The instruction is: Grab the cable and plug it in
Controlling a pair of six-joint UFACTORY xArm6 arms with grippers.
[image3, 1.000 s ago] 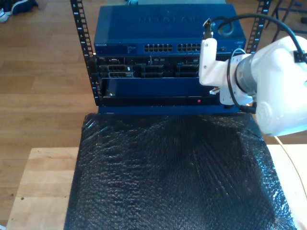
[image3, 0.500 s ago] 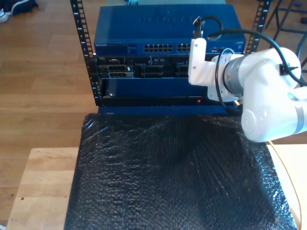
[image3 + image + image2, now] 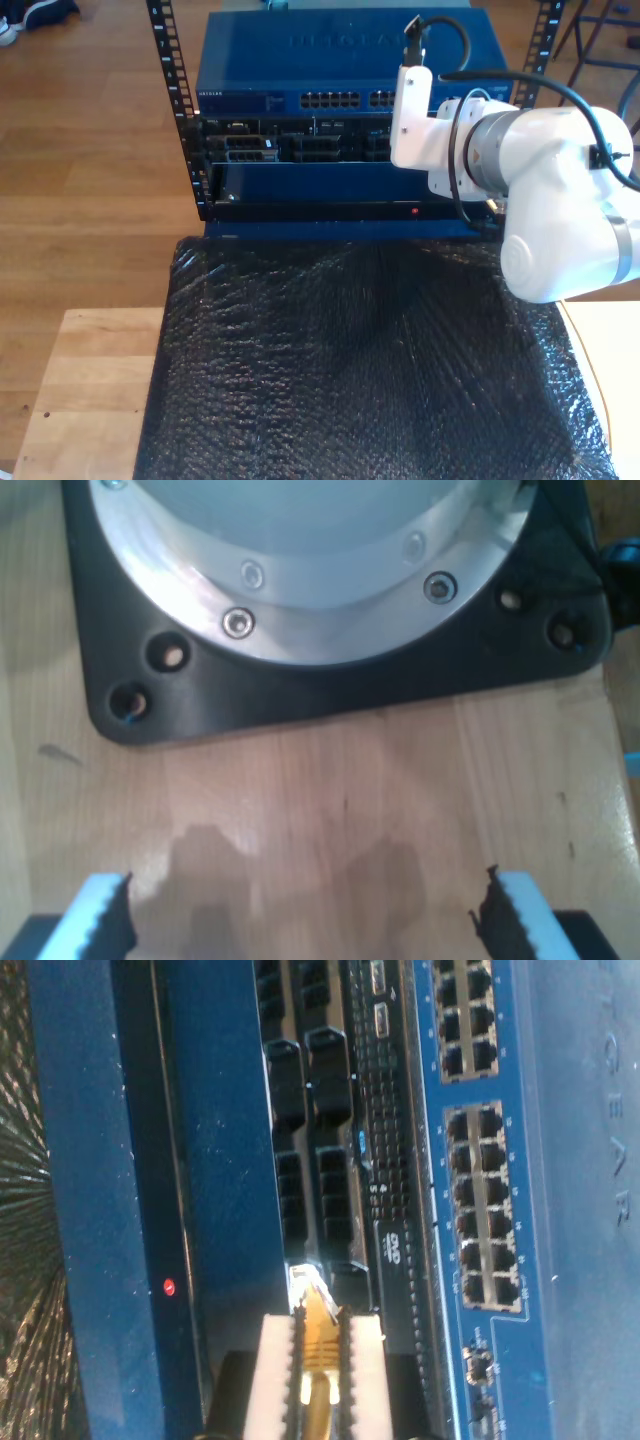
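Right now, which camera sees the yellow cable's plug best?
The second wrist view. There the cable sits clamped in my second gripper, its clear plug tip pointing at the blue switch. In the exterior view the white arm hides the plug. The first wrist view looks at a wooden table and a black base plate.

A wooden plank floor [image 3: 90, 150] runs behind a pale wooden table [image 3: 85, 385]. A black bubble-wrap sheet [image 3: 360, 370] covers most of the table. Chair legs [image 3: 590, 30] stand at the exterior view's upper right, a shoe [image 3: 40, 12] at its upper left.
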